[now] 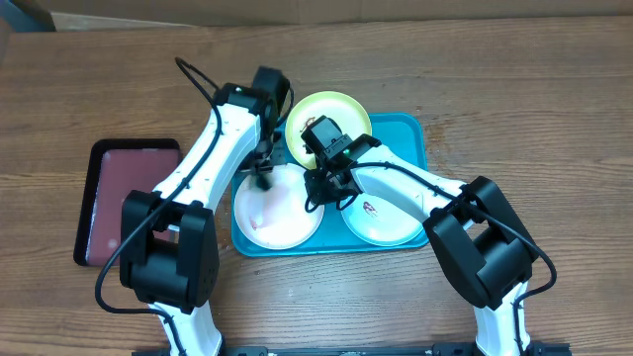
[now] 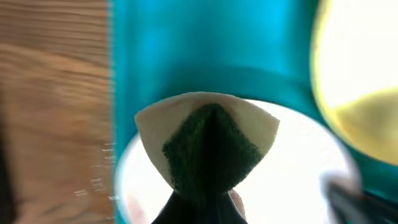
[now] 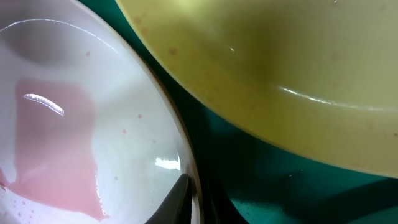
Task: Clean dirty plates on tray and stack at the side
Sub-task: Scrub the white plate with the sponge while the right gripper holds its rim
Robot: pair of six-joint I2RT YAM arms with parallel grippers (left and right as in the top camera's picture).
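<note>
Your left gripper (image 1: 264, 170) clenches a sponge (image 2: 211, 140) over the white plate (image 1: 277, 213).
Your right gripper (image 1: 321, 186) pinches that plate's rim.

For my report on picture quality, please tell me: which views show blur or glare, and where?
Overhead view: motion blur at the left gripper and sponge, evenly lit. Left wrist view: blur smears the turquoise tray and white plate; the yellow-green plate is washed out. Right wrist view: sharp focus, glare spots on the white plate.
</note>
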